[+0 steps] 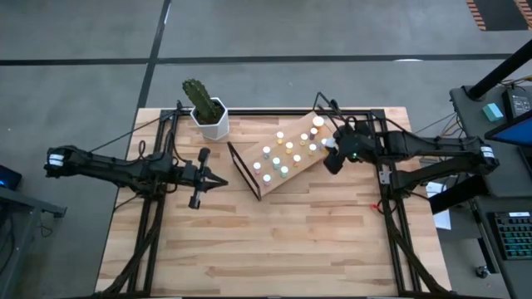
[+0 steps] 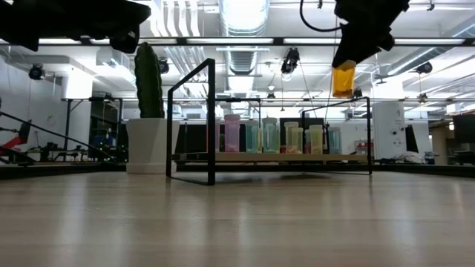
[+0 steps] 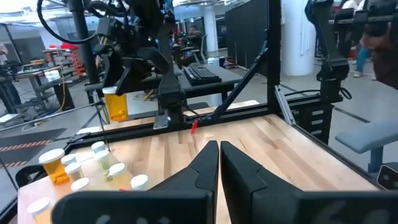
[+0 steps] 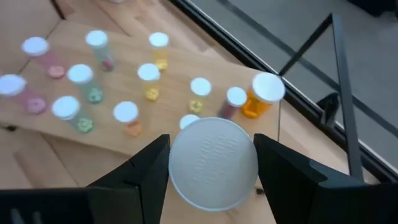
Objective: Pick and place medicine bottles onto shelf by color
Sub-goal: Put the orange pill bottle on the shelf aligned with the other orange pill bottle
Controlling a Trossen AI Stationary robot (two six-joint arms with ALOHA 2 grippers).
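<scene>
The shelf is a light-wood board [image 1: 271,186] on a black wire frame [image 2: 211,122], and several small white-capped bottles [image 1: 287,150] stand upright on it. They also show in the right wrist view [image 4: 148,73]. My right gripper [image 1: 332,156] holds an orange bottle [image 2: 344,78] and hangs well above the board's right end. My left gripper [image 1: 218,180] is shut and empty over the table, left of the shelf. It also shows in the left wrist view [image 3: 219,158]. My right gripper pinches the orange bottle at its top, by the round white cap [image 4: 213,163], between its two fingers [image 4: 149,169]. The fingers slant down from above. The bottle hangs upright below them, lifted clear of the shelf and of the other bottles.
A cactus in a white pot [image 1: 208,112] stands at the table's far edge, left of the shelf. A larger orange bottle with a white cap [image 4: 264,92] stands at the board's far right corner. Bare plank tabletop [image 1: 274,241] lies toward the near edge.
</scene>
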